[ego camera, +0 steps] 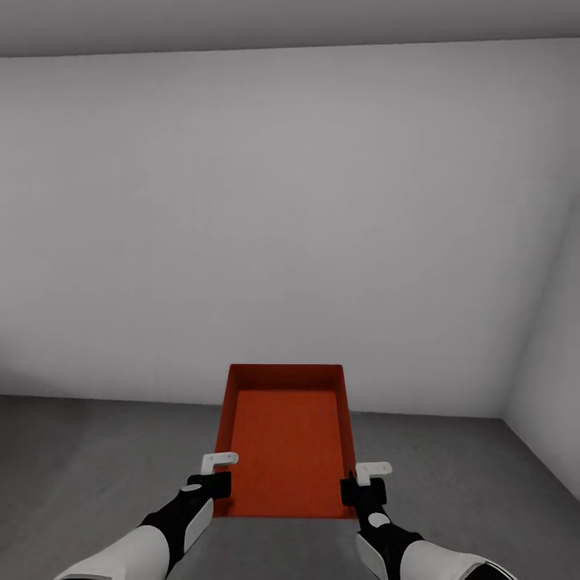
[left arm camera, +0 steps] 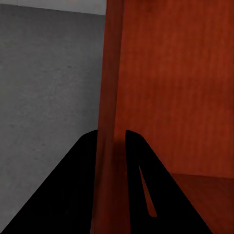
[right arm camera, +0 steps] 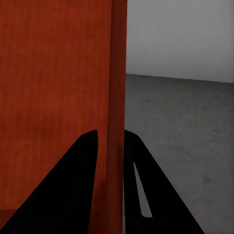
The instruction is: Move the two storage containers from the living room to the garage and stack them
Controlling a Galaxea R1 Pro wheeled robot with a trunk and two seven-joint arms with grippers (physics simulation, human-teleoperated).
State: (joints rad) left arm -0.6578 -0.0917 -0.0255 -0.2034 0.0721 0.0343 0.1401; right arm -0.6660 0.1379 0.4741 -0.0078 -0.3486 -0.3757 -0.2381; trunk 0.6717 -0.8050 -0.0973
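From the head view, your storage container [ego camera: 283,439] hangs above the grey concrete floor [ego camera: 97,459], facing a plain white wall [ego camera: 282,217]; its near corners hide behind your left tool [ego camera: 216,475] and right tool [ego camera: 362,481]. At the left wrist, fingers [left arm camera: 139,175] pinch the container's side wall [left arm camera: 109,97]. At the right wrist, fingers [right arm camera: 78,180] likewise clamp the opposite wall [right arm camera: 117,87].
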